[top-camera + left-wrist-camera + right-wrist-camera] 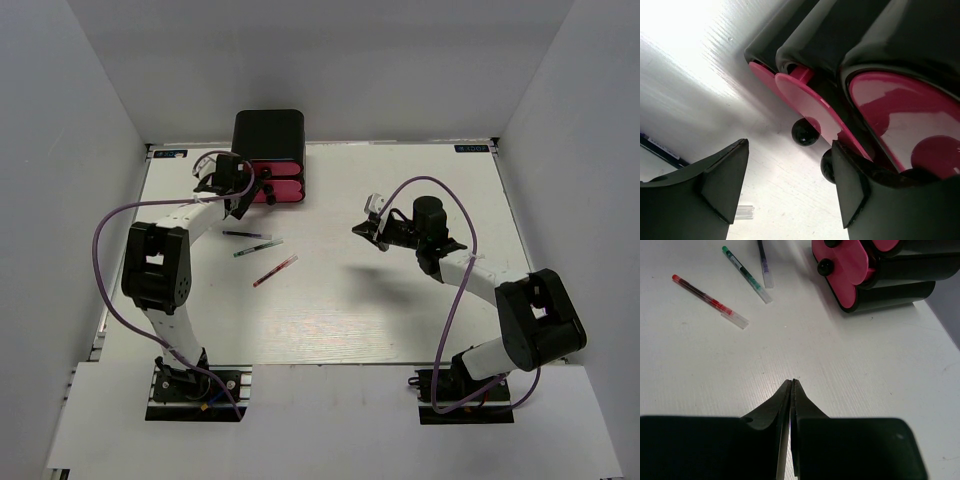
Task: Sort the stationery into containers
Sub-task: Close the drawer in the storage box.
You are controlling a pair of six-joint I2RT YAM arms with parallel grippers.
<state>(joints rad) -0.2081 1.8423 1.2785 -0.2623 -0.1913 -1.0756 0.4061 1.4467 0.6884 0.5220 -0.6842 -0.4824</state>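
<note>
The containers are a black box [268, 140] with pink drawers [277, 188] at the back left. In the left wrist view one pink drawer front [812, 112] stands a little out from the box, with two black knobs [805, 132] below. My left gripper [238, 186] [789, 150] hangs open just in front of these knobs, nothing between its fingers. Three pens lie on the table: a dark one [248, 235] [764, 264], a green one [258, 247] [746, 274] and a red one [275, 271] [710, 301]. My right gripper [361, 231] [792, 383] is shut and empty at mid-table.
White walls close the table [400, 300] in at the back and both sides. Purple cables loop off each arm. A clear pen tip [744, 212] shows below my left finger in the left wrist view.
</note>
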